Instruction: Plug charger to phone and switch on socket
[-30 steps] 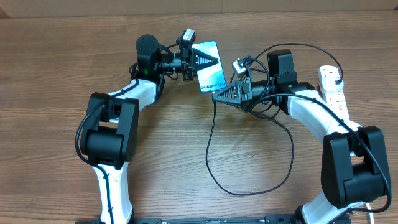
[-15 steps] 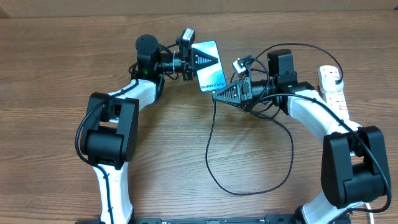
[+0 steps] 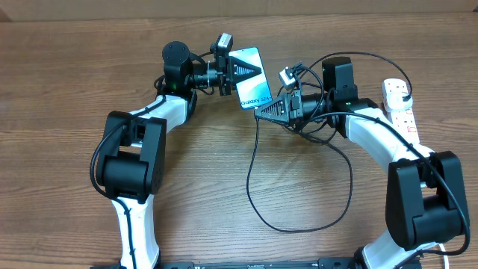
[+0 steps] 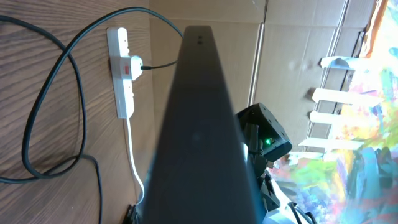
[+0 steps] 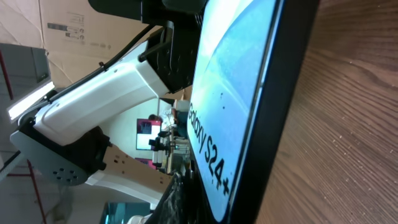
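My left gripper (image 3: 250,72) is shut on the phone (image 3: 252,81) and holds it off the table at the back centre, its blue screen with black lettering facing up. My right gripper (image 3: 261,114) is shut on the charger (image 3: 251,175) near its tip, right at the phone's lower edge. The black cable loops down over the table and back up to the right. In the right wrist view the phone (image 5: 227,106) fills the middle of the frame and the connector tip is not clear. The white socket (image 3: 398,112) lies at the far right with the black plug (image 3: 404,97) in it.
In the left wrist view the phone's dark edge (image 4: 199,137) blocks the middle, and the socket (image 4: 123,81) with its white cord (image 4: 132,155) lies beyond on the wood. Cardboard boxes stand behind the table. The cable loop (image 3: 299,230) lies between the two arm bases.
My right gripper has stayed at the phone's lower edge. The left gripper and the phone have stayed put.
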